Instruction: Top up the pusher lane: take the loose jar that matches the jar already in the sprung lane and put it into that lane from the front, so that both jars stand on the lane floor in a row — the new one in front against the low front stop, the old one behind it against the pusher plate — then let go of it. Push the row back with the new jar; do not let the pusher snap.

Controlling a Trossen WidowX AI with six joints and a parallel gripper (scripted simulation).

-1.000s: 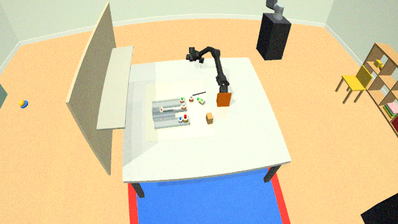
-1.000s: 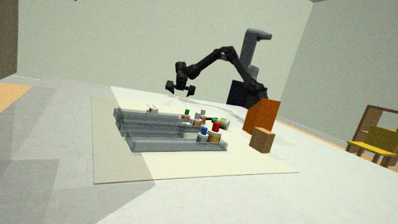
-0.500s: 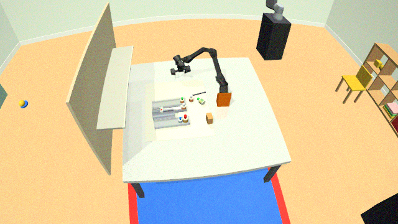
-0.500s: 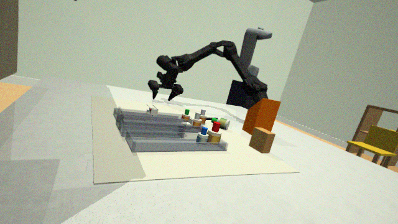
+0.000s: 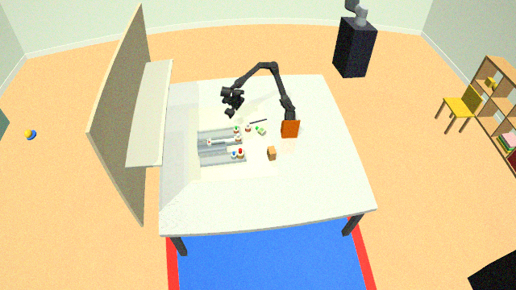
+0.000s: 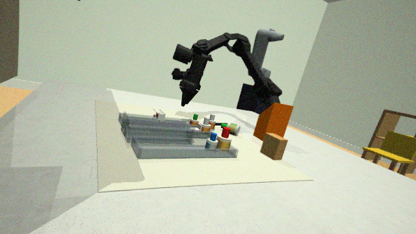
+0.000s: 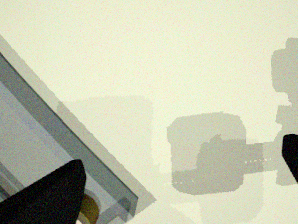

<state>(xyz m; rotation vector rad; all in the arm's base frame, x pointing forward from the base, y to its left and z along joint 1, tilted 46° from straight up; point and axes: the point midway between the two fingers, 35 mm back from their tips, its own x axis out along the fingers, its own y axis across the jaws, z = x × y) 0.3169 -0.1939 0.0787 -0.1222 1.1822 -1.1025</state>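
My gripper is open and empty, high above the far side of the lane rack. The clear rack has several lanes. The sprung lane's pusher shows a white piece at its back. A white-capped amber jar stands at that lane's front part; the low stop and plate are too small to make out. A similar white-capped jar stands loose in front of the rack. In the wrist view, one finger partly hides an amber thing in the rack.
A green-capped jar stands in the far lane. Blue-capped and red-capped jars stand in the near lane. A green-capped jar lies in front. A dark rod, wooden block and orange block are nearby.
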